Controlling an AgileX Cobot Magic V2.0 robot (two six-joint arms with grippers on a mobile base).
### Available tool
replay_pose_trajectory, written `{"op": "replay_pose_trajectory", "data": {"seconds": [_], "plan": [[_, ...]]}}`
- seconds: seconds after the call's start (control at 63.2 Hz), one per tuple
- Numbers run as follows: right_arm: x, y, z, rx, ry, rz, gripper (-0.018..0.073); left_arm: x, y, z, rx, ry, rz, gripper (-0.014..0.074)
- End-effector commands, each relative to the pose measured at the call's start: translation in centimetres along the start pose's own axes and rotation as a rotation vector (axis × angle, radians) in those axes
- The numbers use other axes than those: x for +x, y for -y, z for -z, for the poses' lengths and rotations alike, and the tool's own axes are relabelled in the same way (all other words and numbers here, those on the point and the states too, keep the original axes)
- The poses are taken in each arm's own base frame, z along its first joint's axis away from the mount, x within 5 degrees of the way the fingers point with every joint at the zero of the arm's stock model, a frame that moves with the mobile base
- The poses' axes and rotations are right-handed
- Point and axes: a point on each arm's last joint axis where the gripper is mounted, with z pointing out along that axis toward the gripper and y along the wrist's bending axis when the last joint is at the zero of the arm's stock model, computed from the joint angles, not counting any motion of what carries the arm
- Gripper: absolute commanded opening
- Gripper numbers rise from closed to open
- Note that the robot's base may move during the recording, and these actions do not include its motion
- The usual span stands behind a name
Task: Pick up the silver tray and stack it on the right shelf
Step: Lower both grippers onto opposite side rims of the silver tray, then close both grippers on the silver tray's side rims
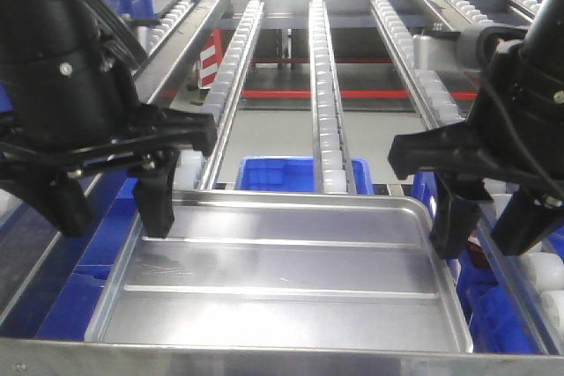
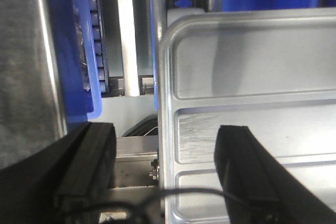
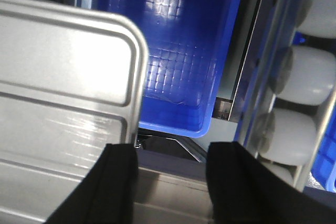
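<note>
Left claw (image 1: 113, 209): jaws spread, straddling the tray's (image 1: 282, 292) left rim, one finger inside and one outside. Right claw (image 1: 486, 231): likewise agape at the tray's right rim, so neither grips anything. You see the tray lying flat, seemingly resting on the shelf (image 1: 324, 85). The front bar (image 1: 282, 365) runs along the tray's near edge, rollers (image 1: 330, 165) sit at its far edge, and a blue bin (image 1: 278, 173) lies beyond it, lower down. Judgement: straddling both rims suits a level two-arm pinch. No brand, label or writing legible.
</note>
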Motion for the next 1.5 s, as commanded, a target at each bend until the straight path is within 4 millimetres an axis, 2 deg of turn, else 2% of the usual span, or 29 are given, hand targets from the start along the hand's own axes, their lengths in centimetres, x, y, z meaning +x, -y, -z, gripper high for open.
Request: {"op": "replay_pose_trajectory", "data": {"seconds": [0.0, 0.443, 0.665, 0.982, 1.298, 1.488], "plan": [[-1.3, -0.4, 1.3, -0.035, 0.100, 0.002, 0.0405, -1.0, 0.3, 1.1, 0.032, 0.065, 0.016, 0.0317], [-1.7, -0.9, 1.4, -0.101, 0.138, -0.073, 0.0405, -0.9, 0.6, -1.8, 0.007, 0.011, 0.013, 0.0317], [-1.7, -0.9, 1.2, -0.098, 0.130, -0.074, 0.0405, -1.0, 0.7, -1.9, 0.014, 0.020, 0.013, 0.0317], [-1.3, -0.8, -1.7, -0.057, 0.036, -0.074, 0.0405, -1.3, 0.8, -1.9, 0.032, 0.047, 0.013, 0.0317], [-1.2, -0.8, -2.8, -0.045, 0.014, -0.067, 0.0405, -1.7, 0.6, -1.9, 0.041, 0.070, 0.024, 0.0314], [-1.3, -0.8, -2.8, -0.050, 0.028, -0.052, 0.0362, -2.1, -0.5, -2.0, 0.028, 0.070, 0.055, 0.0215]]}}
